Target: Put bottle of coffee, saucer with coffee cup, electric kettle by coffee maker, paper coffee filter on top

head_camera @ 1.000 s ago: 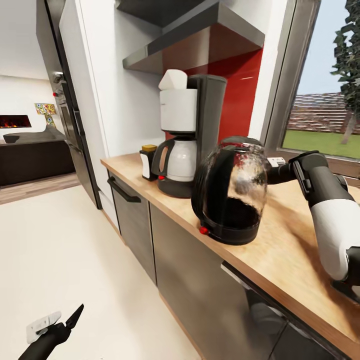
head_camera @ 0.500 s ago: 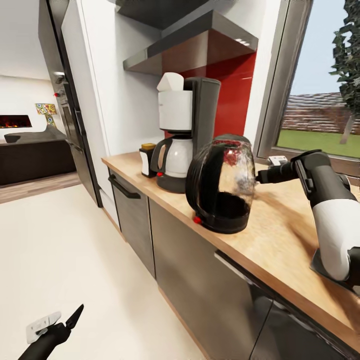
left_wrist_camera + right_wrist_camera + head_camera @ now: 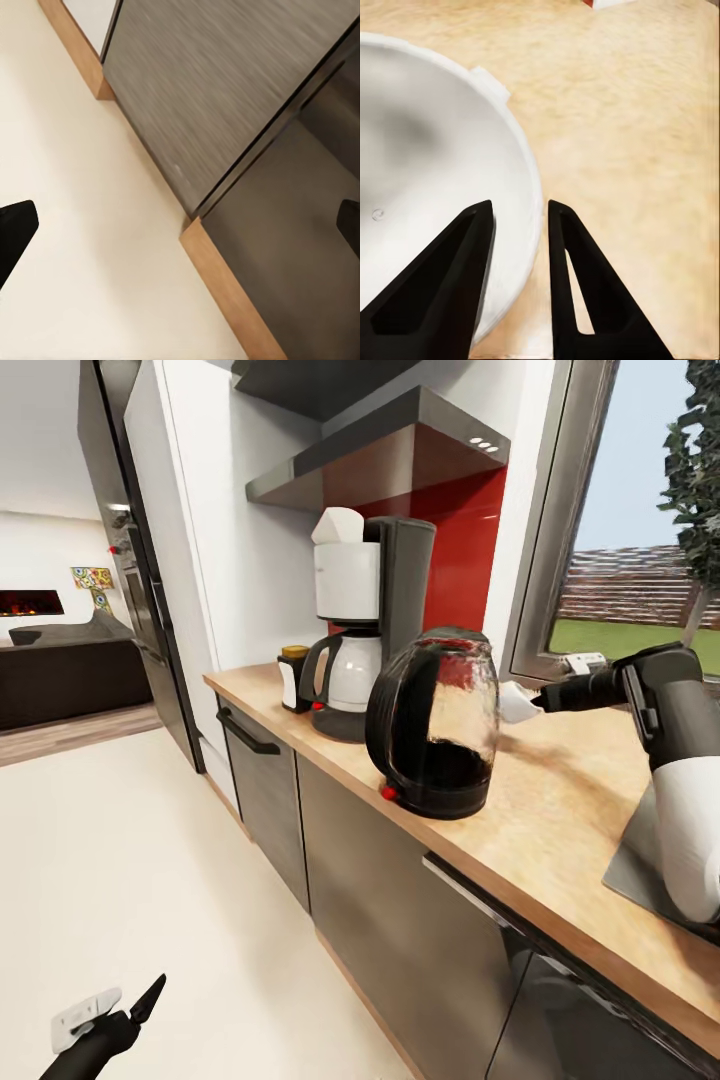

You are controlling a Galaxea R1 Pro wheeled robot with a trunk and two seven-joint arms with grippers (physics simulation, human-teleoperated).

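The cup is smooth, round and white, with a thin raised rim and a small notch on its edge; it lies on the pale, grainy wooden counter, behind the kettle and well along from the coffee maker. My right tool has its two black wedge fingers narrowly parted astride that rim, one over the cup, one over the wood. The kettle, rounded clear glass with a black base, handle and red switch, stands between me and the cup and hides part of it. A white paper filter tops the coffee maker, and the small dark coffee bottle sits just beside its carafe. My left tool hangs low over the cream floor by grey brushed cabinet fronts, its fingertips wide apart.
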